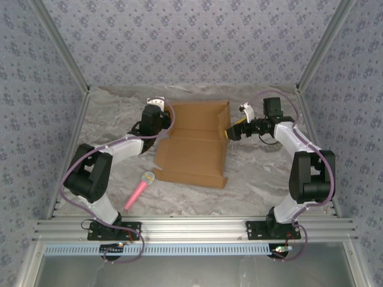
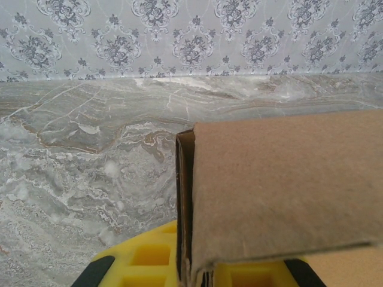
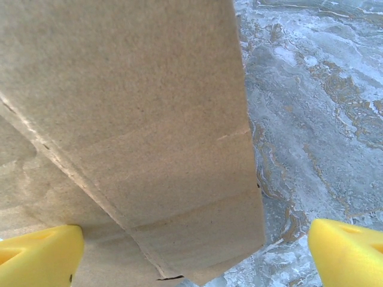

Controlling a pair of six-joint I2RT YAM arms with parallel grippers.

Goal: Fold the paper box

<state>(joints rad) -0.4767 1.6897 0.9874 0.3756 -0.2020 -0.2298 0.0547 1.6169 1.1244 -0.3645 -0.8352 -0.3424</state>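
Microphone (image 1: 140, 190) is seen near paper box (image 1: 194, 146); left gripper (image 2: 191, 266) is clamped on its wall, right gripper (image 3: 196, 254) is spread wide.

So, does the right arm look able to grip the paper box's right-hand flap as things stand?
Probably yes: the right gripper stands open with the right-hand flap of the paper box between its fingers, and nothing else looks to be in the way.

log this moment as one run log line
paper box: partly folded | left end effector: shut on its left edge | right end effector: open around right flap
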